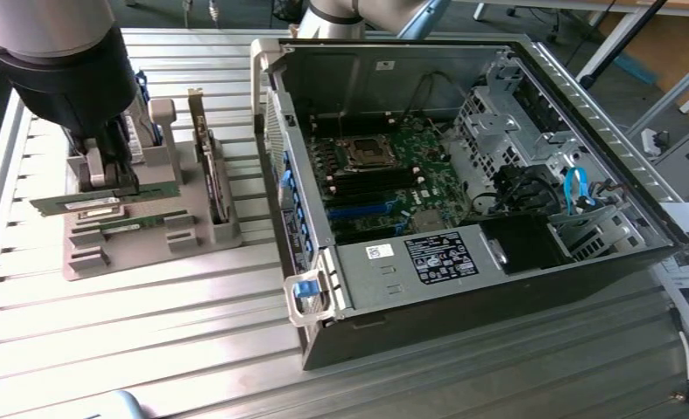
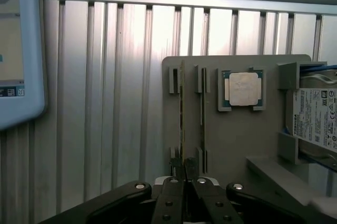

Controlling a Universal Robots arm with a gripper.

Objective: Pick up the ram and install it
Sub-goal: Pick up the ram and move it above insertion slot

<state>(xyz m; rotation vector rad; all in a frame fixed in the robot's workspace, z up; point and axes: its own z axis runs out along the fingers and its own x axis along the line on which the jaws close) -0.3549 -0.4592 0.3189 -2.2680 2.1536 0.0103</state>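
Note:
Two green ram sticks are on edge, one in a grey holder [image 1: 146, 249] and one held above it, at the exterior view's left. My gripper [image 1: 109, 182] holds the nearer-the-edge ram [image 1: 76, 206], its fingers [image 2: 176, 174] pinched shut near the middle of the stick's thin edge [image 2: 182, 113]. The stick hangs above the holder's slots. The second ram [image 2: 202, 105] [image 1: 128, 226] lies parallel below it, untouched. The open computer case [image 1: 437, 297] lies on the exterior view's right, with the motherboard [image 1: 396, 175] and its dark memory slots [image 1: 374, 185] exposed.
The holder also carries a square silver processor [image 2: 243, 88], a hard drive [image 2: 316, 118] and an upright expansion card [image 1: 210, 170]. A screen's pale frame [image 2: 21, 50] stands beside the ribbed metal table [image 1: 146, 332]. Case walls rise around the motherboard.

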